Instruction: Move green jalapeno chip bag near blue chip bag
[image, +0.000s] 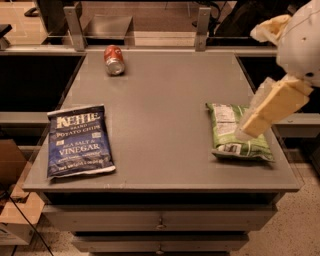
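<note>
The green jalapeno chip bag (231, 134) lies flat on the right side of the grey table (165, 100), near the right edge. The blue chip bag (79, 140), dark blue with white "Kettle" and "Vinegar" lettering, lies flat on the left side near the front edge. My gripper (248, 127) reaches in from the upper right and its tip hangs over the right part of the green bag, well above it. It holds nothing that I can see. The two bags lie far apart, across the table's width.
A red soda can (114, 60) lies on its side at the back left of the table. Metal posts (74, 22) stand along the back edge. A cardboard box (12, 210) sits on the floor to the left. Drawers run below the tabletop.
</note>
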